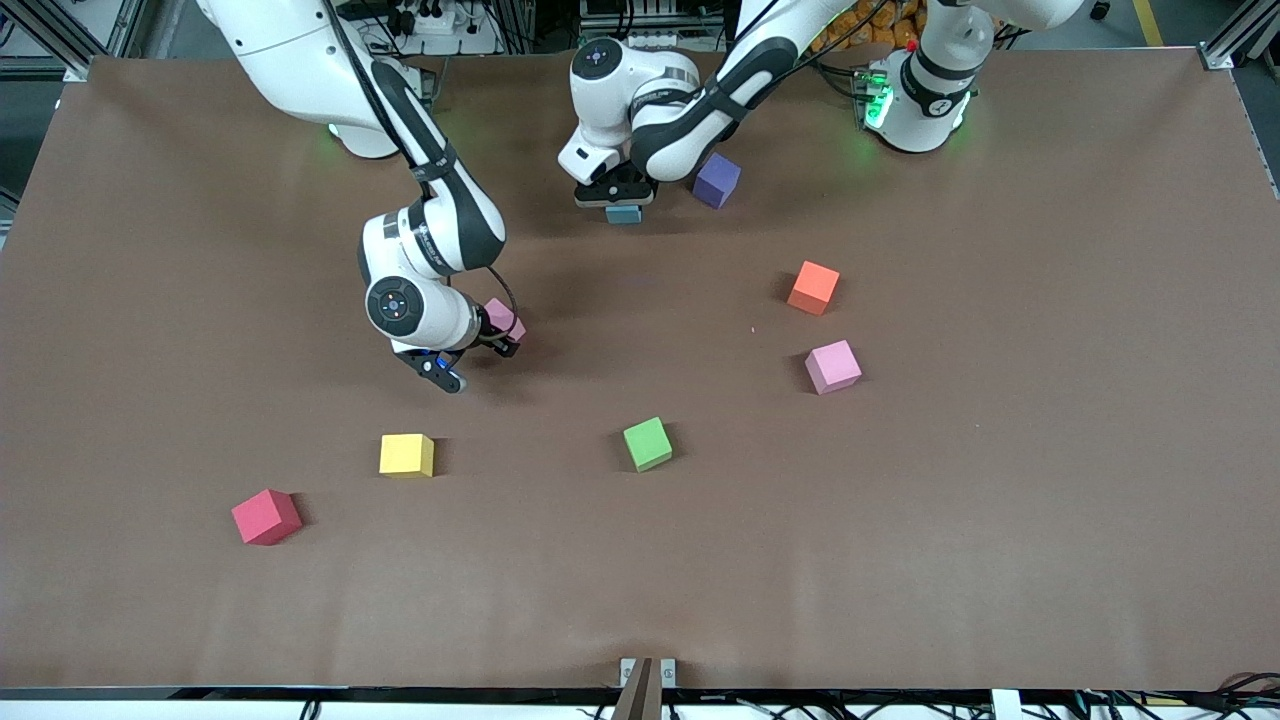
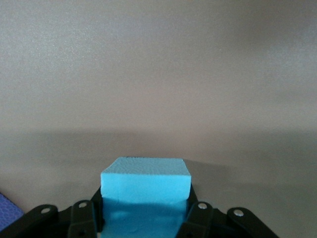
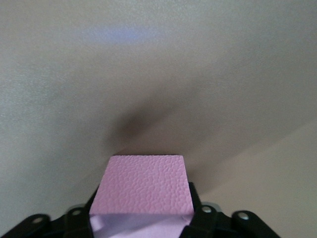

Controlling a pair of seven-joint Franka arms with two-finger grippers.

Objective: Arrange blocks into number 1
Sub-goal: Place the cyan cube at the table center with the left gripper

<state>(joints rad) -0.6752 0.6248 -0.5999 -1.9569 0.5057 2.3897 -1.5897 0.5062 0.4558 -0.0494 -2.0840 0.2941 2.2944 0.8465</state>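
Observation:
My left gripper [image 1: 622,203] is closing on the light blue block [image 1: 623,214], low over the table near the robots' bases, beside the purple block [image 1: 717,180]. In the left wrist view the light blue block [image 2: 146,183] fills the gap between the fingers, and a purple corner [image 2: 7,210] shows at the edge. My right gripper [image 1: 497,338] is closing on a pink block [image 1: 503,318] above the table's middle; the right wrist view shows that pink block [image 3: 143,186] between the pads. The second pink block [image 1: 833,366] and the yellow block [image 1: 407,455] lie loose on the table.
An orange cube [image 1: 813,287] lies just farther from the front camera than the loose pink block. A green cube [image 1: 648,443] sits mid-table nearer the camera, and a red cube [image 1: 266,516] lies nearer still, past the yellow block toward the front view's left edge.

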